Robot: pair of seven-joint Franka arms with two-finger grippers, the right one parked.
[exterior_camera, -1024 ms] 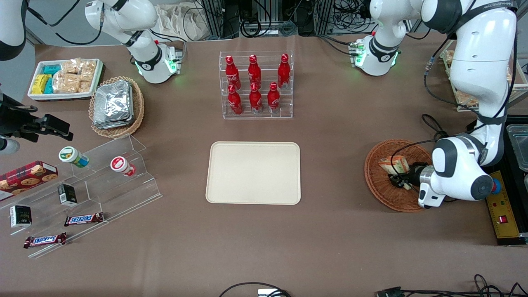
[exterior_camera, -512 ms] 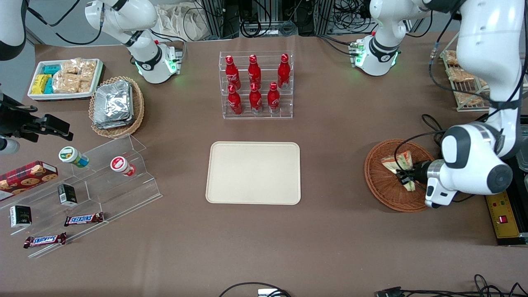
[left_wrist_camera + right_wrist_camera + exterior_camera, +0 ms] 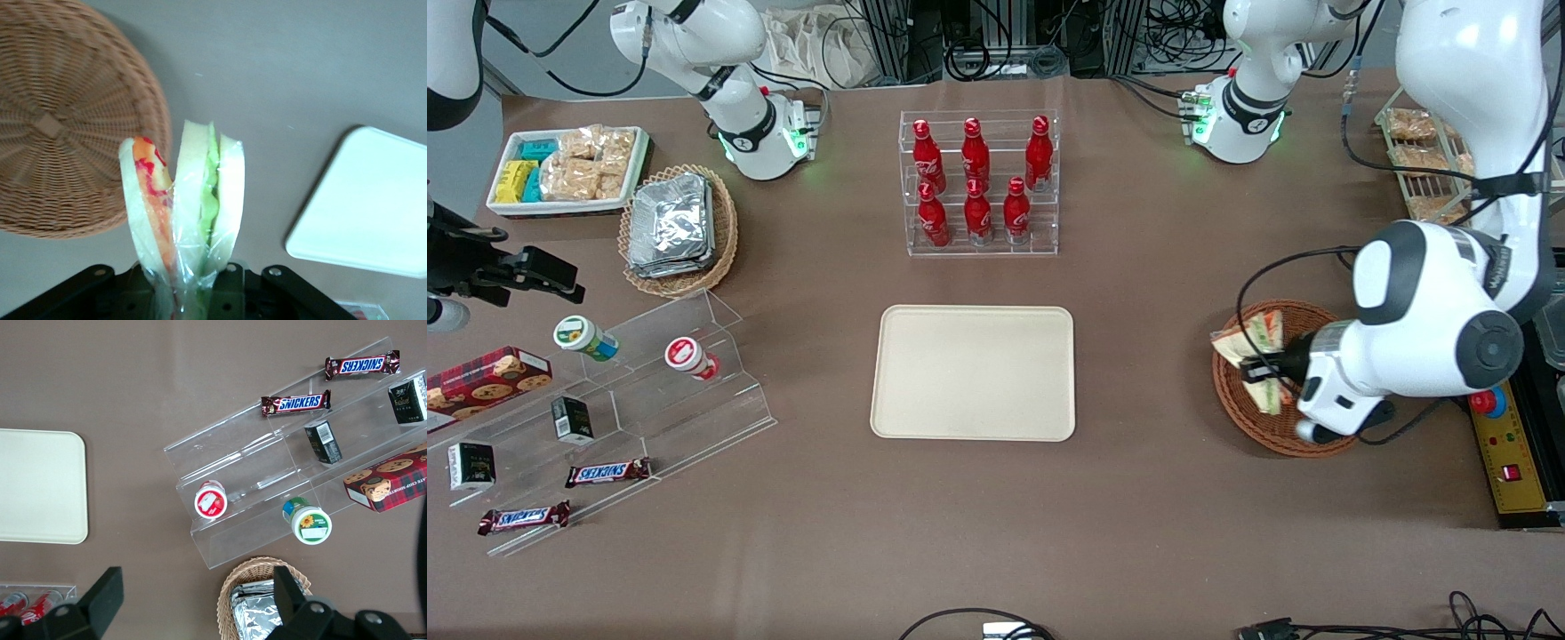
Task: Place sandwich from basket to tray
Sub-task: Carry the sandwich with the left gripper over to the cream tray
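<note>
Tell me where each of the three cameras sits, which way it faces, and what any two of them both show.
Front view: above the table, facing both arms; the gripper holds the sandwich over the basket.
Left wrist view: on the working arm, looking down past the gripper at the sandwich, basket and tray.
Right wrist view: on the parked arm, looking down at the tray and acrylic shelf.
All three show the tray.

my hand (image 3: 1261, 368) grips the sandwich (image 3: 1249, 338), lifted over the basket (image 3: 1267, 427) at its edge toward the tray (image 3: 974, 372). the tray lies bare on the brown table (image 3: 1138, 498), nearer the camera than the bottle rack (image 3: 980, 182).
</note>
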